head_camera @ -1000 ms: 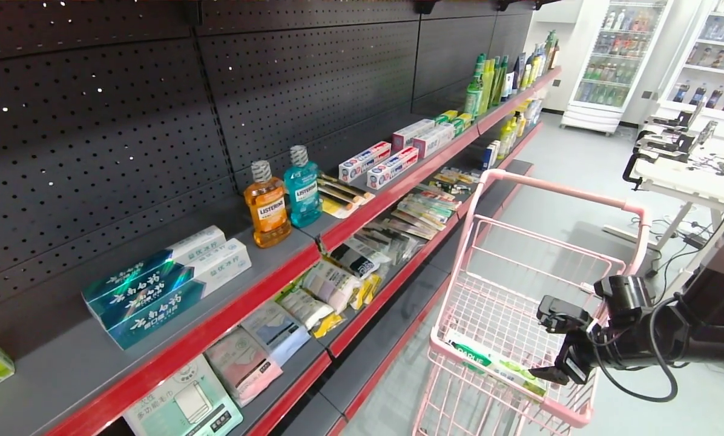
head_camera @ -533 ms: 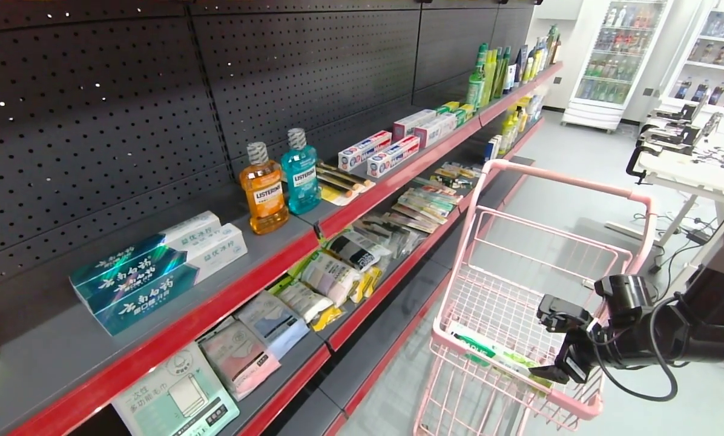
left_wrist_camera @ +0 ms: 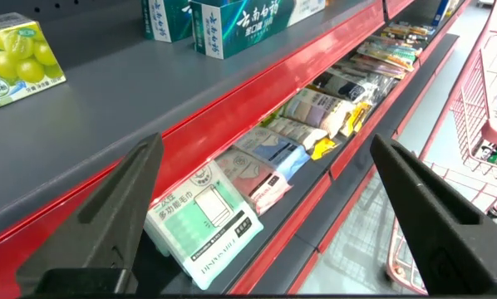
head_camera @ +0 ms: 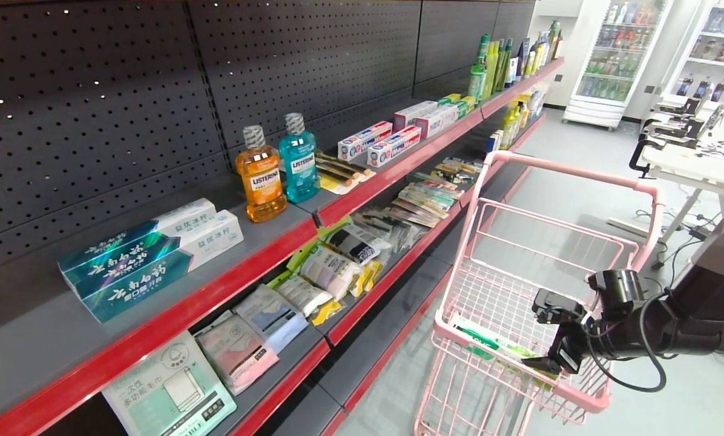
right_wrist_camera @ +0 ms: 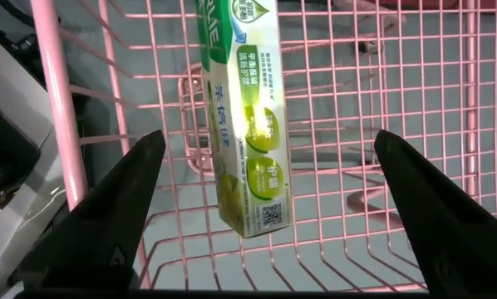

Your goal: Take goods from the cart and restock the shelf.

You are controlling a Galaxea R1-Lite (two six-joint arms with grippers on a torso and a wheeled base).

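A pink wire cart (head_camera: 574,172) stands beside the black shelf unit with red-edged shelves (head_camera: 229,251). A long white and green toothpaste box (head_camera: 483,342) lies on the cart's mesh floor. It runs lengthwise between the fingers in the right wrist view (right_wrist_camera: 248,124). My right gripper (head_camera: 543,363) hangs open over the cart's near corner, just above that box and not touching it (right_wrist_camera: 269,220). My left gripper (left_wrist_camera: 265,224) is open and holds nothing, facing the shelf's red front edge (left_wrist_camera: 257,83) low down.
On the upper shelf are teal toothpaste boxes (head_camera: 150,254), an orange mouthwash bottle (head_camera: 260,175) and a blue one (head_camera: 298,160). A green grape-print box (left_wrist_camera: 16,50) sits at the near end. Pouches (head_camera: 332,266) fill the lower shelf. A desk (head_camera: 695,163) and a drinks fridge (head_camera: 610,60) stand beyond the cart.
The head camera has shifted, so the shelf and cart sit differently in the picture. My right gripper stays open over the cart's near corner, shifted slightly sideways.
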